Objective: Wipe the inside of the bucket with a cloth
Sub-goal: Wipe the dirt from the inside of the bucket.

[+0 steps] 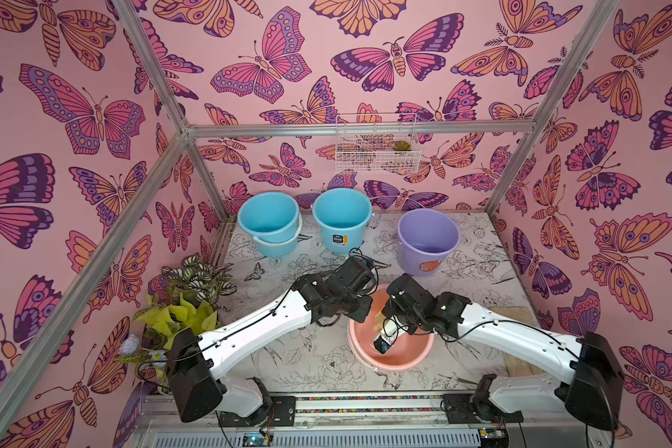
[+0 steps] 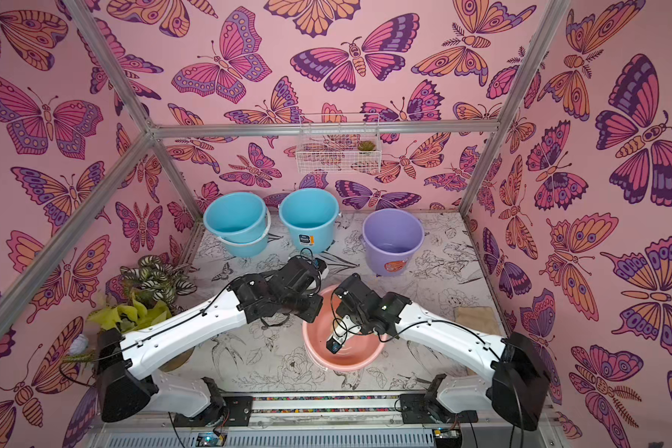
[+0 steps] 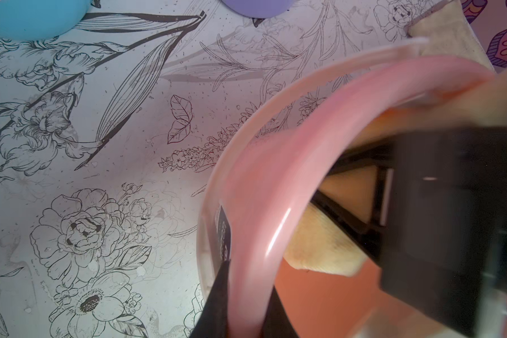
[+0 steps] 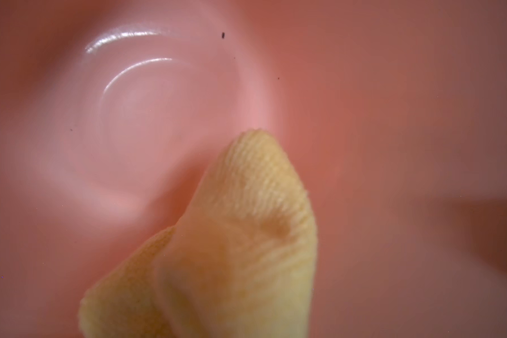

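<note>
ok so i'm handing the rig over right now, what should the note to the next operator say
Left hand: shut on the rim of the pink bucket.
Right hand: shut on the cloth, down inside the pink bucket.
Lavender bucket: upright at the far right, no cloth in it.
Done: cloth grasped and brought into the pink bucket.
Left: the wiping; how much has been wiped does not show.

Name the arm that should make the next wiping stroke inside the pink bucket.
Right: the right gripper is shut on the cloth inside the pink bucket; the left gripper clamps the rim, likely steadying it.
</note>
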You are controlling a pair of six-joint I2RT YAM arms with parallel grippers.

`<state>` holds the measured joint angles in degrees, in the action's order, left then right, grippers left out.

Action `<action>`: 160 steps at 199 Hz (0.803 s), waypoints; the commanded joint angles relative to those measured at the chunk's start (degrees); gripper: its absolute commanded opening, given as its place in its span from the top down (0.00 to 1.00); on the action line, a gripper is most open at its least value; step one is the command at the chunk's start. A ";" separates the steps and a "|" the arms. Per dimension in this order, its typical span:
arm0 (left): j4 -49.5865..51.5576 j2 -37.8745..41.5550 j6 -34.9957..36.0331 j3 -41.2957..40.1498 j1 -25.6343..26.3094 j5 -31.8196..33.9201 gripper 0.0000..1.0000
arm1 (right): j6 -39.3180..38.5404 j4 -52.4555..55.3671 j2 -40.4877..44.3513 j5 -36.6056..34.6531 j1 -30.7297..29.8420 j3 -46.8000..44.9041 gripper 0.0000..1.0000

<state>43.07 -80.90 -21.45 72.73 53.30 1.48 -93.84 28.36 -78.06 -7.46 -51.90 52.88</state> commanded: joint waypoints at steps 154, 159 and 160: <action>-1.32 0.24 -1.66 0.08 0.23 3.53 1.00 | 20.70 33.95 4.97 4.71 -0.17 18.43 1.00; -1.35 0.22 -1.74 0.13 0.23 3.62 1.00 | 21.36 35.36 5.09 4.58 -0.18 19.16 1.00; -1.33 0.26 -1.74 0.13 0.23 3.66 1.00 | 21.48 35.67 5.10 4.53 -0.20 19.31 1.00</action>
<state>43.27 -80.79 -22.15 72.47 53.30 3.77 -78.08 48.56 -73.47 -2.55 -51.86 69.10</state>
